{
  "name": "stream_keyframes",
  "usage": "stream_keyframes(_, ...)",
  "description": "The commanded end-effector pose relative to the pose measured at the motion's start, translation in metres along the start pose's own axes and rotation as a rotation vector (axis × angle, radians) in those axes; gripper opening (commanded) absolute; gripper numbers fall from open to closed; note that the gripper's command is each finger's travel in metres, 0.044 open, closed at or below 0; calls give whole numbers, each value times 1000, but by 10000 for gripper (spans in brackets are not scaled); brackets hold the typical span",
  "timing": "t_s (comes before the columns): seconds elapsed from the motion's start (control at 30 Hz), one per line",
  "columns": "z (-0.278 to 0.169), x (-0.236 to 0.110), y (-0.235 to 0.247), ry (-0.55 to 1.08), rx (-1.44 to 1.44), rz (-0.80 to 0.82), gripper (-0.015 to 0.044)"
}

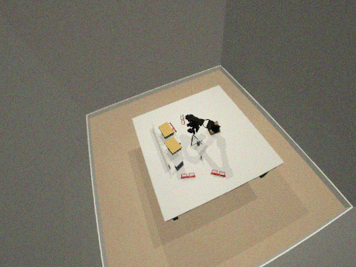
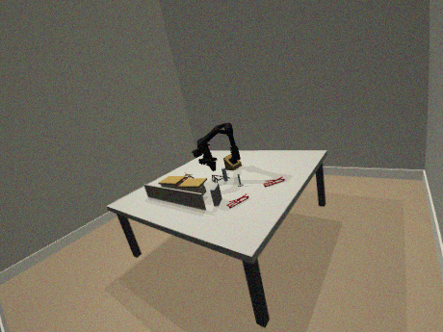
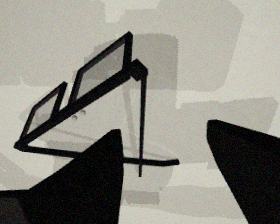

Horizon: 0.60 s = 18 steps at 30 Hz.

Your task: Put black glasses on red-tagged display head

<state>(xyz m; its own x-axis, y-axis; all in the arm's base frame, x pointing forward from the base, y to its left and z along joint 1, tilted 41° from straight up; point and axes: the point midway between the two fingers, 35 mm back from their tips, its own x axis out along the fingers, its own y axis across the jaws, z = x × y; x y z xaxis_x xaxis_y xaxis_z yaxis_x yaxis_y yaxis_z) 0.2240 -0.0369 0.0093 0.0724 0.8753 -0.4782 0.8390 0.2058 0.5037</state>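
The black glasses point(image 1: 193, 140) point(image 2: 216, 178) point(image 3: 102, 90) stand on the table with both temples folded partly inward, crossing each other. In the wrist view their front is at upper left and the temples reach toward the space below and between my fingers. My gripper point(image 1: 192, 131) point(image 2: 208, 166) point(image 3: 164, 133) is partly open and empty, above the glasses and to one side of them. Its left finger hides part of one temple. Two yellow-topped blocks point(image 1: 166, 129) point(image 1: 172, 145) point(image 2: 194, 183) appear to be the display heads; their faces and the red tag cannot be made out.
A grey cylinder point(image 1: 199, 143) point(image 2: 224, 174) stands beside the glasses, with a thin post point(image 2: 240, 180) nearby. A long dark panel point(image 2: 175, 196) runs alongside the yellow-topped blocks, and a dark upright block point(image 1: 179, 165) point(image 2: 217, 194) is at their end. Several red-framed glasses lie around.
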Motion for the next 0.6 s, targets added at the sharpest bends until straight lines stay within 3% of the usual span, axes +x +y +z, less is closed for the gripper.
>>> stream_keyframes(0.0, -1, -1, 32, -206, 551, -146, 200)
stream_keyframes(0.4, -8, 1, 52, -359, 970, -115, 200)
stream_keyframes(0.57, -8, 1, 53, -367, 1000, -109, 200)
